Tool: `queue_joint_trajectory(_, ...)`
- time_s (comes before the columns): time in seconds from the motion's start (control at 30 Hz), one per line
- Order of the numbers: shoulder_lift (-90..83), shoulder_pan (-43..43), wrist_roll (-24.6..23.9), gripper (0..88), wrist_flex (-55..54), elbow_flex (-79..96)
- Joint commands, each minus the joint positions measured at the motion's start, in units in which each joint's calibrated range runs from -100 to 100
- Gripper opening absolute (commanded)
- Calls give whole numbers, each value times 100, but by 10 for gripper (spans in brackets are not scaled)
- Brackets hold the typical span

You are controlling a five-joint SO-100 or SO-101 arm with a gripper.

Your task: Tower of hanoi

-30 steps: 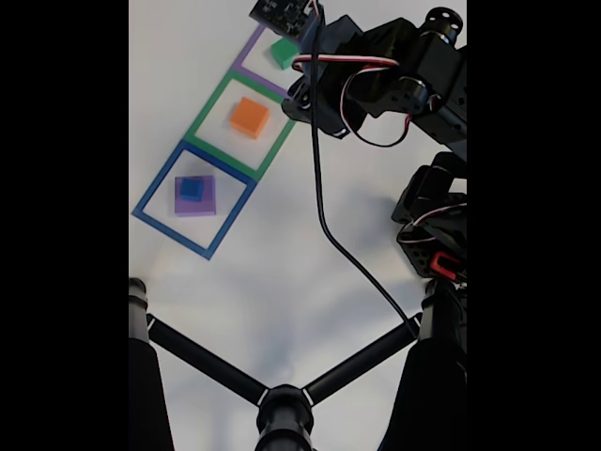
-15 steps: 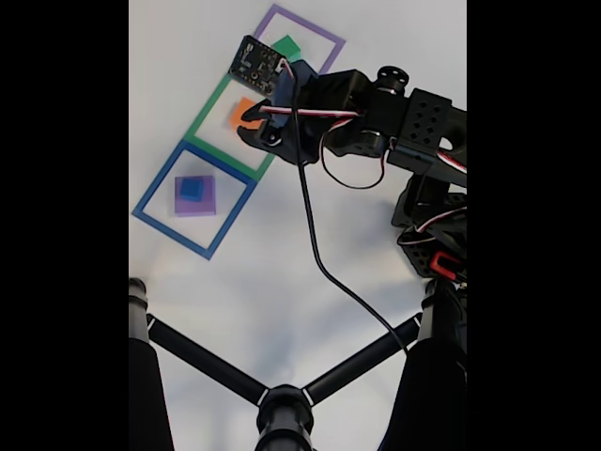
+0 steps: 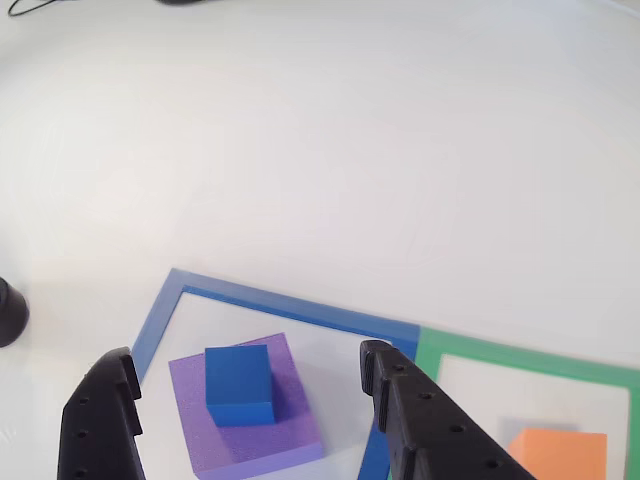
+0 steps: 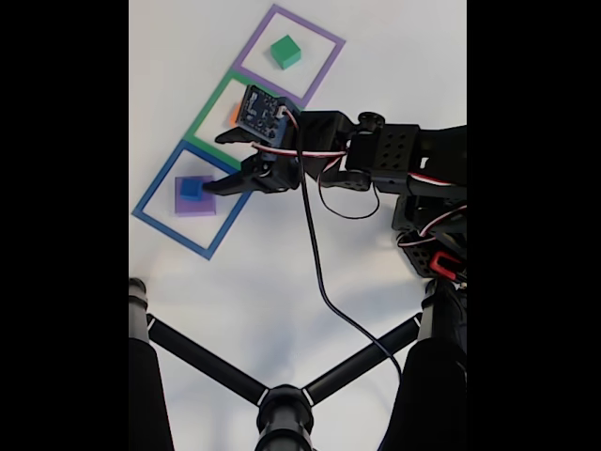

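We see a white counter (image 4: 282, 272) with three tape square outlines in a diagonal row in the fixed view: a blue outline (image 4: 150, 219) at left centre, a green outline (image 4: 203, 116) above it, and a purple outline (image 4: 315, 30) at the top. A black tripod (image 4: 282, 409) fills the bottom of the frame.

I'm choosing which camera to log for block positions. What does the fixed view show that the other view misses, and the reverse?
Only the fixed view shows the green block inside the purple tape outline, plus the arm and the black tripod legs. Only the other view shows the open gap between the gripper fingers, framing the stack. Both show the blue block on the purple block inside the blue tape outline, and part of the orange block in the green tape outline.
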Motion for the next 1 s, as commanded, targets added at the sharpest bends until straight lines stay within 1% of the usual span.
queue_joint_trajectory(0.0,681,-87,59,256,-1001,-79)
queue_joint_trajectory(0.17,1674,-71,59,259,-2037,-88)
queue_joint_trajectory(0.3,2251,-125,59,258,-2628,-115)
queue_joint_trajectory(0.6,2940,-140,59,252,-2750,-551)
queue_joint_trajectory(0.73,3333,-148,59,249,-3009,-733)
queue_joint_trajectory(0.97,3654,-163,59,239,-2976,-933)
